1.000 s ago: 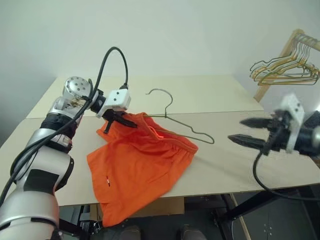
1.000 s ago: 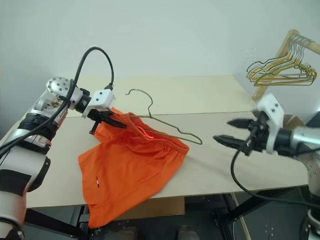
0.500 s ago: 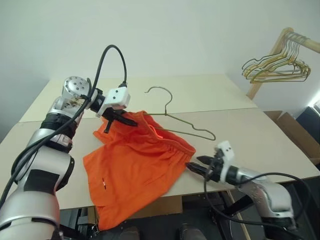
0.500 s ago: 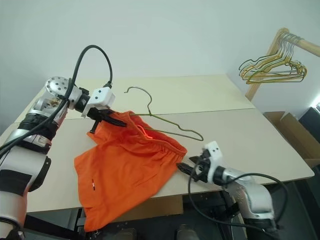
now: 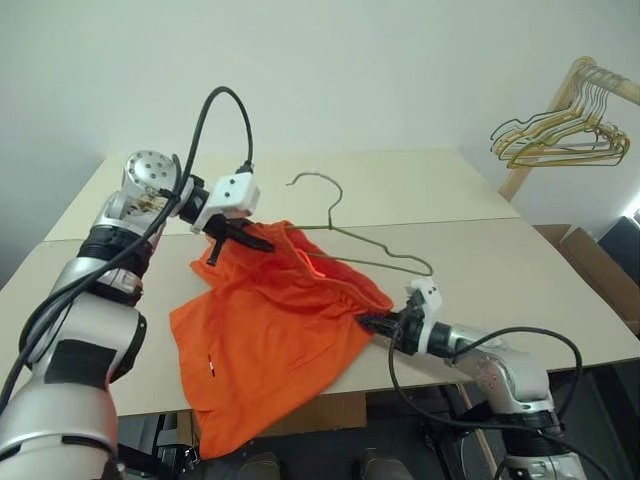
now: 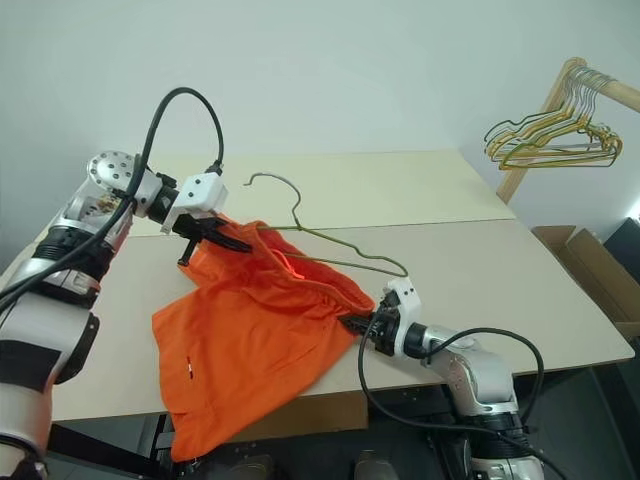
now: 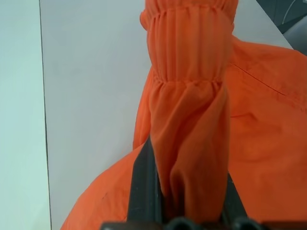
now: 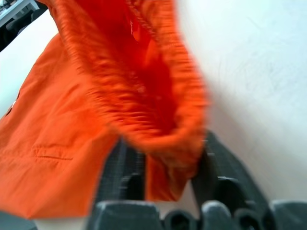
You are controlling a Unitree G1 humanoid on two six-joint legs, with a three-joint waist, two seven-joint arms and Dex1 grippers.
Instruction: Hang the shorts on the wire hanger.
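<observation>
Gripping shorts (image 5: 280, 320), left pincer (image 5: 240, 238), wire hanger (image 5: 375, 250) partly fabric-covered

Orange shorts (image 8: 144, 96) with gathered waistband sat bunched between two black fingers (image 8: 120, 167) of the right gripper (image 8: 168, 179), tabletop (image 8: 249, 72) toward three o'clock

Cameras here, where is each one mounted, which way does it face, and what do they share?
Left eye and right eye views: on the head, looking down over the table, the wire hanger and both arms.
Left wrist view: along the left hand, clamped on the waistband.
Right wrist view: along the right hand, fingers either side of the waistband.
All share the shorts.
</observation>
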